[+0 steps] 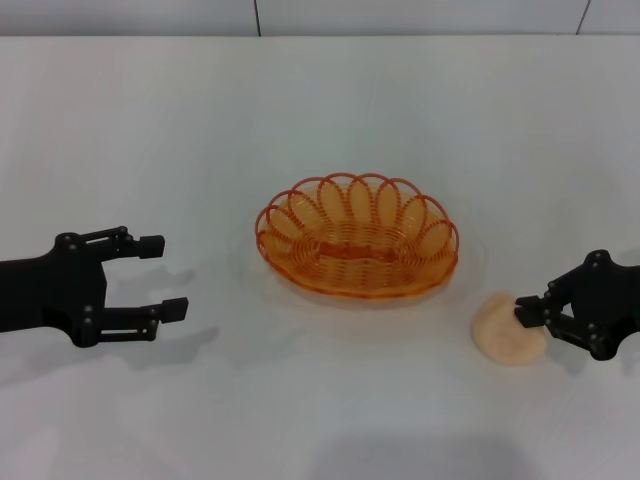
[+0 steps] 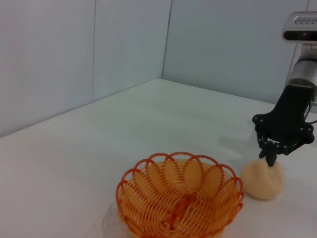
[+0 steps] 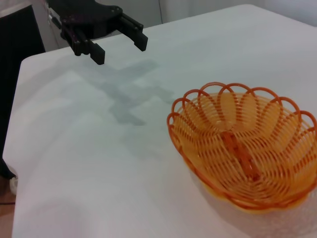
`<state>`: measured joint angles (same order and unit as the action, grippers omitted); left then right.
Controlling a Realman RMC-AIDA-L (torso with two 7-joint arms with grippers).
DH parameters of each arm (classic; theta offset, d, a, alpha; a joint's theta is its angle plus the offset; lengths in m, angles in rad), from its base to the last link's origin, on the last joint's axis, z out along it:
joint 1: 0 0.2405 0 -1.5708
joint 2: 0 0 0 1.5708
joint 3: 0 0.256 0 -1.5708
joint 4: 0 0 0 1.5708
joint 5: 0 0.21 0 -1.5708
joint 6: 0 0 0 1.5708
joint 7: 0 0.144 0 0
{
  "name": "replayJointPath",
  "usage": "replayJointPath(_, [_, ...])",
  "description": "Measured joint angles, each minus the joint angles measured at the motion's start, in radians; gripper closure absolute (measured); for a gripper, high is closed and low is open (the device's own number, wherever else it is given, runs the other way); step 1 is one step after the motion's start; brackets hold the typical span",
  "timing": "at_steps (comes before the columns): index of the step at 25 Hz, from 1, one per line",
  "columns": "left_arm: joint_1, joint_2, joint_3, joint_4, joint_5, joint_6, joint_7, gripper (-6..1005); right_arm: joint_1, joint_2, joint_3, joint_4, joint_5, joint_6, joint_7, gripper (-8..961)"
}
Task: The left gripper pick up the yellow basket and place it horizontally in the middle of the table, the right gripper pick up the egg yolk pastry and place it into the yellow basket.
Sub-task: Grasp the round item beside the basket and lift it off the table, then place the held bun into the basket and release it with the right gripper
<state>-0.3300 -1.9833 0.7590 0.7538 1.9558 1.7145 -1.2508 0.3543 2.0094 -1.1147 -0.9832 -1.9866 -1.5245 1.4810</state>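
The yellow basket (image 1: 357, 240) sits upright and lengthwise across the middle of the white table (image 1: 120, 130); it also shows in the left wrist view (image 2: 181, 198) and the right wrist view (image 3: 242, 148). It holds nothing. The egg yolk pastry (image 1: 505, 332) lies on the table to the right of the basket and in front of it. My right gripper (image 1: 522, 310) has its fingertips pinched close together on the pastry's top right edge; the left wrist view shows that gripper (image 2: 271, 158) on the pastry (image 2: 262, 179). My left gripper (image 1: 163, 277) is open and empty, left of the basket and apart from it.
The table's far edge meets a grey wall (image 1: 320, 15). In the right wrist view the left gripper (image 3: 120, 49) hovers near a table corner, with a dark drop (image 3: 20, 34) beyond the edge.
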Motion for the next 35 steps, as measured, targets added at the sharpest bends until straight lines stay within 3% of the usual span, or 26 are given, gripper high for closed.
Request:
replayJointPath(3, [0.001, 0.000, -0.003, 0.000, 0.000, -0.001, 0.000, 167, 0.000, 0.000, -0.008, 0.000, 0.000, 0.006, 0.001, 935])
replayJointPath(13, [0.005, 0.000, -0.002, 0.001, 0.000, -0.001, 0.004, 168, 0.014, -0.005, 0.021, -0.014, 0.012, -0.025, 0.009, 935])
replayJointPath(22, [0.007, -0.005, 0.000, -0.004, 0.008, -0.014, 0.028, 170, 0.082, -0.020, 0.089, -0.070, 0.016, -0.115, 0.072, 936])
replayJointPath(29, [-0.006, -0.022, -0.001, -0.003, 0.053, -0.032, 0.030, 170, 0.157, 0.000, 0.087, -0.120, 0.054, -0.124, 0.172, 936])
replayJointPath(31, [-0.008, -0.025, -0.001, -0.001, 0.059, -0.035, 0.030, 170, 0.195, 0.004, 0.051, -0.112, 0.106, -0.112, 0.193, 936])
replayJointPath(35, [-0.014, -0.027, -0.004, 0.001, 0.062, -0.036, 0.030, 170, 0.205, 0.009, -0.033, -0.101, 0.177, -0.032, 0.192, 936])
